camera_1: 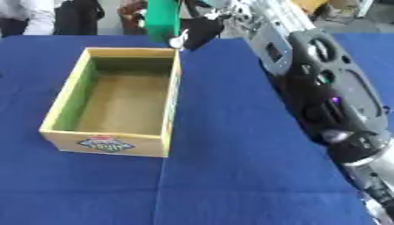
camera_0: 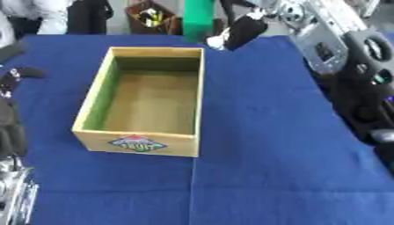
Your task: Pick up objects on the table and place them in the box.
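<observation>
Box (camera_0: 146,103) is set open-topped on the blue-clothed table (camera_0: 269,176), slightly left of centre, wooden walls, a coloured label on the near face; its inside is seen bare, nothing placed yet. No loose objects are made out on the cloth nearby. Right arm is extended along the right edge toward the far side, where the right hand (camera_1: 202,30) is seen at the far table edge holding a green upright object (camera_1: 163,19), a white bit showing at the hand's tip. Left hand (camera_0: 14,127) is glimpsed dark at the left edge, raised beside the box; finger state cannot be told. Step judged: carrying the green object to the box, early in the task, box not yet filled. Next move is judged to call for a carry over the box opening before release.
</observation>
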`<action>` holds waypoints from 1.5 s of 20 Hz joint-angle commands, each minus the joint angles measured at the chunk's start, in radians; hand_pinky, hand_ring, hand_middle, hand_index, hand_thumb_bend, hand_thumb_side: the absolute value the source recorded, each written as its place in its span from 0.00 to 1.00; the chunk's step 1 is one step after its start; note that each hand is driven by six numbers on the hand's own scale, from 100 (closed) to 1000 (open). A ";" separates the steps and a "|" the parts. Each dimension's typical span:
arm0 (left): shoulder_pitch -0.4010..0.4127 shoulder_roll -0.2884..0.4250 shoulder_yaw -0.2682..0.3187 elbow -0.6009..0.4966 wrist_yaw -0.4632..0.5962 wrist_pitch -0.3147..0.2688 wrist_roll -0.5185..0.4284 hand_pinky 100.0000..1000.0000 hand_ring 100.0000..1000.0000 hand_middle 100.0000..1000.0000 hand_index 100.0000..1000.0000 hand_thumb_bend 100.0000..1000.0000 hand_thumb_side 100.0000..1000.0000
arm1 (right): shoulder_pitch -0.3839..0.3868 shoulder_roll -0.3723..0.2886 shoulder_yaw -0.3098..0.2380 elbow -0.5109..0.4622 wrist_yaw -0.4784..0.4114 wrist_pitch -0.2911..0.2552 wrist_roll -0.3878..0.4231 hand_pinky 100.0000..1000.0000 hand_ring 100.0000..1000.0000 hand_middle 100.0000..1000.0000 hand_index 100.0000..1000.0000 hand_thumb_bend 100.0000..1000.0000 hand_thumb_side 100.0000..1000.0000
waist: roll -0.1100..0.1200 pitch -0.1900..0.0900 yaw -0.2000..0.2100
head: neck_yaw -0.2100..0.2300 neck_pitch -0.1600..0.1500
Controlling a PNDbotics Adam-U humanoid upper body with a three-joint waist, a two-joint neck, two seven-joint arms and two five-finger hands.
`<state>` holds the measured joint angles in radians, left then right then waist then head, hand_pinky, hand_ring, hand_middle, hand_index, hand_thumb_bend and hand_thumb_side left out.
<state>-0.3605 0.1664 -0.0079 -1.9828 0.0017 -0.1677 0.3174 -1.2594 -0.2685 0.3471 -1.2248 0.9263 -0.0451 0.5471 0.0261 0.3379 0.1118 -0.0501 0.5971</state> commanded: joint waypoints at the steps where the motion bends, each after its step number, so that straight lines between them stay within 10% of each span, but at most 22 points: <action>1: -0.013 0.008 -0.003 -0.017 0.003 -0.002 -0.005 0.46 0.69 0.86 0.72 0.00 0.97 | -0.031 0.059 0.001 0.031 0.039 0.006 -0.011 0.72 0.68 0.28 0.33 0.00 0.44 | 0.000 -0.027 0.007 | -0.008 0.001; 22: -0.023 0.003 -0.007 -0.017 0.008 -0.003 -0.011 0.46 0.69 0.87 0.72 0.00 0.97 | -0.034 0.226 -0.036 0.313 0.210 0.005 -0.098 0.72 0.69 0.30 0.36 0.00 0.44 | -0.016 -0.005 0.036 | -0.030 -0.015; 30: -0.023 0.001 -0.009 -0.017 0.010 -0.002 -0.013 0.46 0.69 0.87 0.72 0.00 0.97 | -0.031 0.244 -0.033 0.348 0.240 -0.019 -0.053 0.77 0.81 0.57 0.68 0.00 0.50 | -0.015 -0.004 0.037 | -0.032 -0.016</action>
<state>-0.3712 0.1656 -0.0139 -1.9828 0.0090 -0.1679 0.3086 -1.2677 -0.0280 0.3201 -0.8703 1.1544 -0.0609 0.4850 0.0054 0.3524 0.1462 -0.0806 0.5911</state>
